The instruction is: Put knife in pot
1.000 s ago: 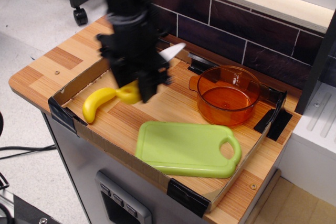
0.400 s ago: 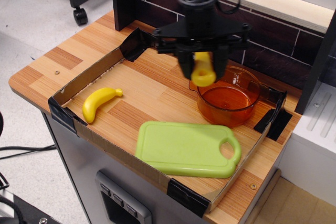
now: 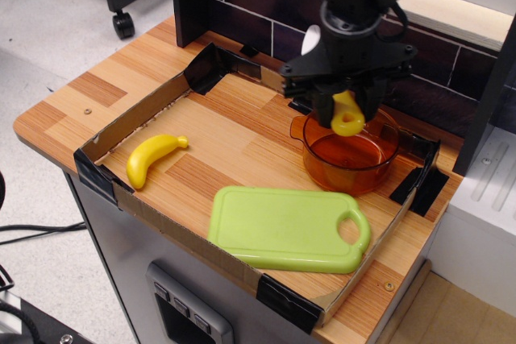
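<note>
My black gripper (image 3: 347,102) hangs over the orange see-through pot (image 3: 348,151) at the right of the tray. It is shut on the knife (image 3: 346,117): the yellow handle with its end hole points toward the camera above the pot's opening, and the white blade tip (image 3: 310,38) sticks out behind the gripper at the upper left. The knife is held in the air, above the pot's rim, not touching it. The pot stands upright and holds nothing that I can see.
A green cutting board (image 3: 286,227) lies in front of the pot. A yellow toy banana (image 3: 151,159) lies at the tray's left. The low cardboard tray wall (image 3: 129,118) rings the work area. A dark brick wall (image 3: 419,62) stands close behind.
The gripper has carried the knife from the left of the tray, near the banana, rightward to above the pot. The banana, board and pot have not moved.
</note>
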You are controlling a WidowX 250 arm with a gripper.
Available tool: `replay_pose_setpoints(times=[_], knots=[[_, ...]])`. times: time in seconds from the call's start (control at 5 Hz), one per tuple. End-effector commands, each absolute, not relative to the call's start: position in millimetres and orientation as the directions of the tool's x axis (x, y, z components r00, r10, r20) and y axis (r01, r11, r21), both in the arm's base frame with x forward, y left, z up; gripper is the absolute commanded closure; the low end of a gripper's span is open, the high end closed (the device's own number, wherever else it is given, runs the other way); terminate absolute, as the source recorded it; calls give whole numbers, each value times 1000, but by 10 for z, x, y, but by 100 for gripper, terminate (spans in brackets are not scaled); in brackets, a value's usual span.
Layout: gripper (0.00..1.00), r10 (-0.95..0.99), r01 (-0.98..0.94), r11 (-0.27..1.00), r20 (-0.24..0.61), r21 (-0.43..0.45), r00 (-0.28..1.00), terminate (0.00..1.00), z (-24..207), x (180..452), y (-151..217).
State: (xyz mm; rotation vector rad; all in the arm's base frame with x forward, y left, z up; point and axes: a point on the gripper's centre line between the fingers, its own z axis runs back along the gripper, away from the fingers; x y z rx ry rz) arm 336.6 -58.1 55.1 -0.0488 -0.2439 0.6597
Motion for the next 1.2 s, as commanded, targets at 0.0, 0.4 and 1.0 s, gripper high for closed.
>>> replay_pose_setpoints(times=[0.0,0.4,1.0], knots=[[100,578,-567,815,219,-118,786,0,583,3502,-583],[0,518,-501,855,159,-133,841,0,727,3469,-592],[0,481,-443,869,162,-220,862,0,1163,3427,-443]])
